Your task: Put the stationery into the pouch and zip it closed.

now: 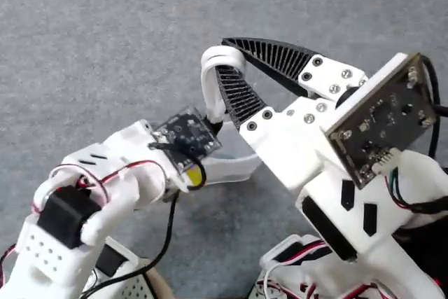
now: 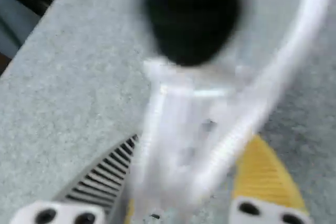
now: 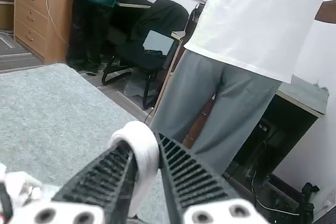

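Observation:
The pouch (image 1: 231, 167) is white and half see-through, and it hangs between the two arms above the grey table. Its white looped end (image 1: 213, 75) is pinched between the black ribbed fingers of my right gripper (image 1: 224, 57), which is shut on it. The right wrist view has the same white loop (image 3: 139, 140) squeezed in the right gripper (image 3: 143, 148). My left gripper (image 2: 194, 145) is open, with a grey ribbed finger (image 2: 105, 177) and a yellow finger (image 2: 262, 177). In the high view its camera board (image 1: 185, 138) covers part of them.
Grey felt (image 1: 105, 47) covers the table, with open surface to the left and the back. The arms' white bases (image 1: 63, 243) crowd the front edge. Beyond the table's far edge stand an office chair (image 3: 152, 30) and wooden drawers (image 3: 37, 9).

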Robot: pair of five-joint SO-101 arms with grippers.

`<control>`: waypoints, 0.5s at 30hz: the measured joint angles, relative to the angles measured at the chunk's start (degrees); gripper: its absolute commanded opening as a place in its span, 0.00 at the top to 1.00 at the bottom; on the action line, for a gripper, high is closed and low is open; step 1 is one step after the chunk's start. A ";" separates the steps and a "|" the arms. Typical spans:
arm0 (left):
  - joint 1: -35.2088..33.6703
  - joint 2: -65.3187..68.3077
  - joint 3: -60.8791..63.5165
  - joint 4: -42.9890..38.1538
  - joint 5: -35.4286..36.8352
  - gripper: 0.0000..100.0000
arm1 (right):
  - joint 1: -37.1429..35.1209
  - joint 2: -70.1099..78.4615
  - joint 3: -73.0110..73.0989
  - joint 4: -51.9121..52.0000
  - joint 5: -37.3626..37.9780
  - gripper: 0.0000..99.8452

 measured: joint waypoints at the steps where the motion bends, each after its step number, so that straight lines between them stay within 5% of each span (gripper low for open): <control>1: 1.14 0.00 0.09 0.00 0.00 0.86 | 0.00 0.00 0.00 0.00 0.00 0.99; 15: 5.27 0.00 -1.93 0.26 0.18 0.87 | 0.00 0.00 0.00 0.00 -0.18 0.99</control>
